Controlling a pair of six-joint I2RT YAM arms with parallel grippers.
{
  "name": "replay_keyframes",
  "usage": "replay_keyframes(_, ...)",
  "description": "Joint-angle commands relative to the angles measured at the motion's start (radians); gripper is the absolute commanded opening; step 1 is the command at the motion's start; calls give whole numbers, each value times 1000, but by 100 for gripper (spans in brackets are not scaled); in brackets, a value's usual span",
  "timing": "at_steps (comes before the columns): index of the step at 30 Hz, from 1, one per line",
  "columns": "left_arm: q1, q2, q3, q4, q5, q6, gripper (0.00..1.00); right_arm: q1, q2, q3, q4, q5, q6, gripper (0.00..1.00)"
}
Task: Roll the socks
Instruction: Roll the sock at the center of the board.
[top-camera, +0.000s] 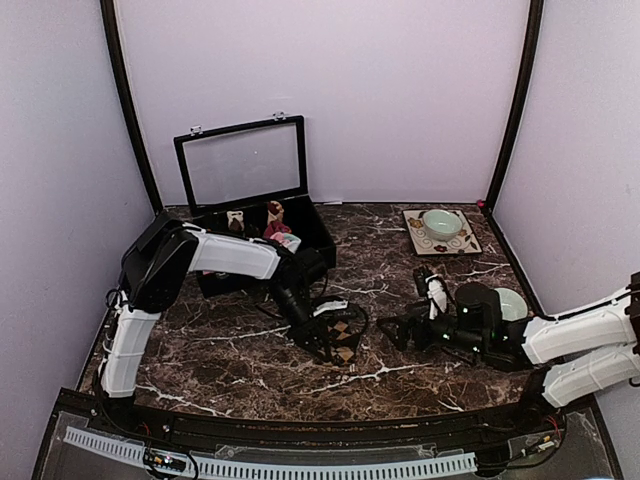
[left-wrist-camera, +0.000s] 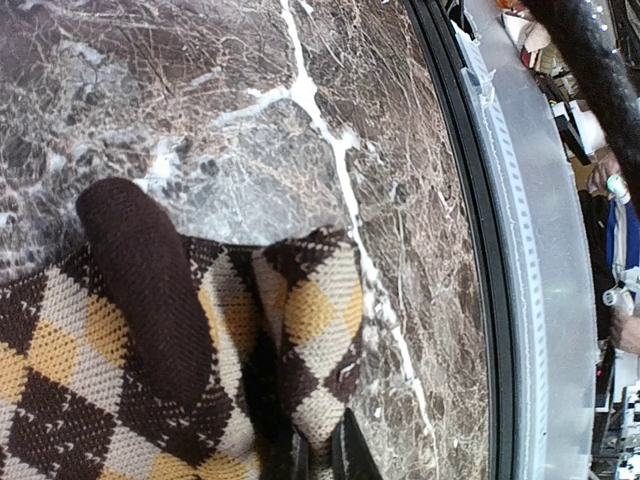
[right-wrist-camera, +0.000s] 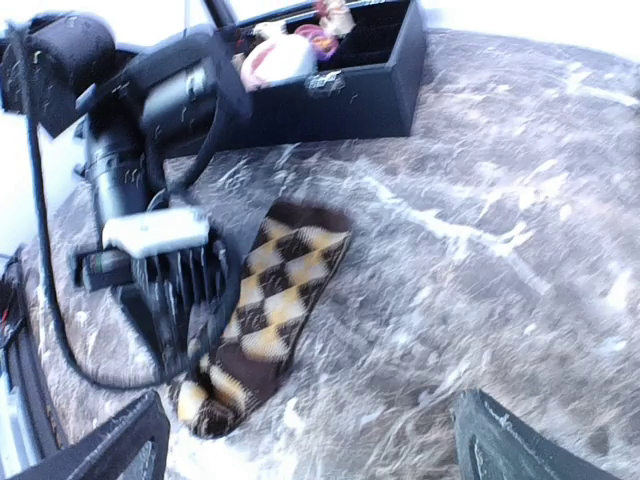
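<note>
Brown diamond-checked sock (right-wrist-camera: 275, 300) lies on marble table (top-camera: 250, 380) under left gripper (left-wrist-camera: 318, 455), one edge pinched between its closed fingers. Right gripper (right-wrist-camera: 315, 450) spread wide, empty, well apart on left gripper's right. Step judged: start roll. Hold pinch firm, turn evenly, pin free end with right gripper.

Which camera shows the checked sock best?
The right wrist view: the checked sock shows nearly whole, lying on the table. The left wrist view gives only a close-up patch of its weave. The top view shows it small, partly under the left gripper.
</note>
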Motion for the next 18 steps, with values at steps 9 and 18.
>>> replay_keyframes(9, -1, 206, 97, -195, -175, -55, 0, 63, -67, -108, 200, -36, -349, 86)
replay_keyframes(18, 18, 253, 146, -197, -214, -111, 0, 179, 58, -16, 41, -257, -632, 46)
